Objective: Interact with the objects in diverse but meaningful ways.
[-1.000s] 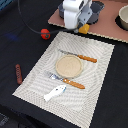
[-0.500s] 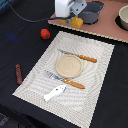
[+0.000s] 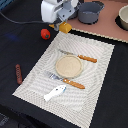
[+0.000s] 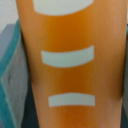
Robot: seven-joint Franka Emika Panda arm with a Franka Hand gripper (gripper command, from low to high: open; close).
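While the jaws pinch the bread block [image 3: 65,27] above the worktop's [image 3: 20,100] far edge, its long axis runs along the wrist view's height.

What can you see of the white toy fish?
The white fish lies flat on the striped placemat, near the middle of the edge closest to the camera. It looks like smooth plastic, white with faint bluish shading. It lies diagonally below the orange-handled fork, apart from it. Nothing touches it but the mat.
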